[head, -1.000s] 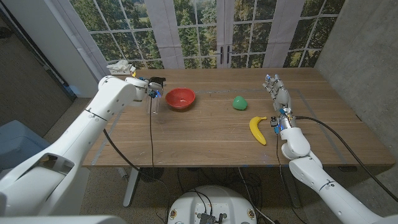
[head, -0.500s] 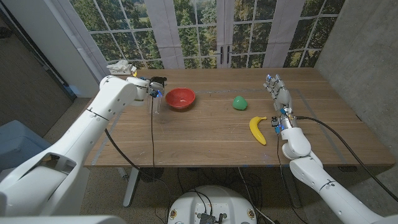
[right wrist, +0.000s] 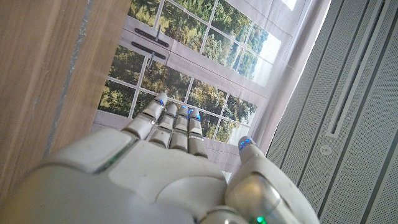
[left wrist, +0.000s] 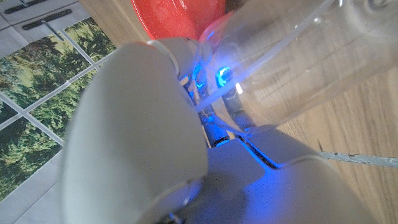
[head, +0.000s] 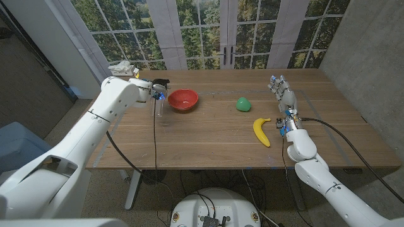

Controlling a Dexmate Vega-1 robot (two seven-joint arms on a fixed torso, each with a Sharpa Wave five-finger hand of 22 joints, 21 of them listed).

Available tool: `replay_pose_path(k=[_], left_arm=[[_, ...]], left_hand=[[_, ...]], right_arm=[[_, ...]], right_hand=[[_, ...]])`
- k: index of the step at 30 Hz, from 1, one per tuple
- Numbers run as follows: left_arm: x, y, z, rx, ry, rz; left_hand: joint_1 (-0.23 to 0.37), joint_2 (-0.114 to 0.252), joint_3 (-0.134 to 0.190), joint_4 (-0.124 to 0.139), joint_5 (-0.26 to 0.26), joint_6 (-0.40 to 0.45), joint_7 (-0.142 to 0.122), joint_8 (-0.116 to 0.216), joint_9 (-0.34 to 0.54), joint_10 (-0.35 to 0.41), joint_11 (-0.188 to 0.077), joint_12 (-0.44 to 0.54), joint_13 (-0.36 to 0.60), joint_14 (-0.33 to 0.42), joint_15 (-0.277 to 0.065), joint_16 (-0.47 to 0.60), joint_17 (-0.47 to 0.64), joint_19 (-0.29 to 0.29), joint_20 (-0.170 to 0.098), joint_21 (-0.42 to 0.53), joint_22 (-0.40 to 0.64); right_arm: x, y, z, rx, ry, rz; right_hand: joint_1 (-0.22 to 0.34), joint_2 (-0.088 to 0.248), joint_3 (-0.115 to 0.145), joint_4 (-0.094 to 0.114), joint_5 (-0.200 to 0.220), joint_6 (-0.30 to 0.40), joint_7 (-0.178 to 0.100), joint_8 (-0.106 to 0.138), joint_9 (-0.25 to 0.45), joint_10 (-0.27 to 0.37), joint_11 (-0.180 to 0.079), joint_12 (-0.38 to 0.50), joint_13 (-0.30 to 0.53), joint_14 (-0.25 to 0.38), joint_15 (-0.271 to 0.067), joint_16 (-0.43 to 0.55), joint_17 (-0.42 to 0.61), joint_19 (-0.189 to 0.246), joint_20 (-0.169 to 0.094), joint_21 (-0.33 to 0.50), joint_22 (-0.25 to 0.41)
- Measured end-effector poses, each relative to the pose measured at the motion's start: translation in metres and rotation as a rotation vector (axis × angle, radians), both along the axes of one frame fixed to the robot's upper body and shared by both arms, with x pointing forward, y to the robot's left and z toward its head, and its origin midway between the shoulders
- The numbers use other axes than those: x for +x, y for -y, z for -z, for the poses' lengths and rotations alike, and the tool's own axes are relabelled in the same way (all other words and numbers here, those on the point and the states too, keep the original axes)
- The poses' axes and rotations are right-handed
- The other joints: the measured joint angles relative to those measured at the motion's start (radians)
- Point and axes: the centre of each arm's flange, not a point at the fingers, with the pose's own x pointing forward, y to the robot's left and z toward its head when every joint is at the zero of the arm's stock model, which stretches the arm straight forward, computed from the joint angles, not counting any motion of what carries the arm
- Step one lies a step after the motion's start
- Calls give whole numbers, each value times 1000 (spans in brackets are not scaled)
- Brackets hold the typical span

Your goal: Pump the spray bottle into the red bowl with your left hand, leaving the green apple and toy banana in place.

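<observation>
Left hand grasps the spray bottle beside the red bowl; right hand, fingers released, near the table's right edge.

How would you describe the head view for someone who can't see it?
The robot's left hand holds a clear spray bottle beside a red bowl on a wooden table. A green apple and toy banana lie near the empty right hand.

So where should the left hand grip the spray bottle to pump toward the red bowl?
Around the clear upright body just under the black head, coming from the side away from the red bowl. The spray bottle stands beside the bowl, and the left hand holds it that way.
</observation>
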Motion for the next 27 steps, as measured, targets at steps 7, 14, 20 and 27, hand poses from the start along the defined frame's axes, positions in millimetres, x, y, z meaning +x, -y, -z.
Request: replay_pose_path(k=[7,14,20,27], left_arm=[[-2,-1,1,6,-11,-9],[-2,-3,3,9,-16,-9],[-1,-3,5,22,-25,-10],[0,-2,4,54,-43,-8]], left_hand=[[3,-3,0,0,17,133,0,30,-30,9,-2,5,17,8,8,0,-5,29,-18,-6,-14],[16,-16,16,-3,19,207,-35,202,96,14,3,67,57,28,13,0,27,50,-14,-8,-19],[29,-29,17,-3,-8,197,-25,250,351,2,24,137,62,41,10,-6,87,57,-7,-1,-10],[29,-29,29,4,-25,188,-17,311,451,3,25,141,63,42,9,-14,111,57,4,1,-5]], right_arm=[[-2,0,1,2,-1,-3],[-2,-1,3,2,-7,-4],[-1,-1,3,3,-12,-4],[1,-1,4,3,-19,-7]], right_hand=[[0,0,0,0,0,0,0,0,0,0,0,0,0,0,0,0,0,0,0,-7,0],[0,0,0,0,0,0,0,0,0,0,0,0,0,0,0,0,0,0,0,-7,0],[0,0,0,0,0,0,0,0,0,0,0,0,0,0,0,0,0,0,0,-7,5],[0,0,0,0,0,0,0,0,0,0,0,0,0,0,0,0,0,0,0,-7,6]])
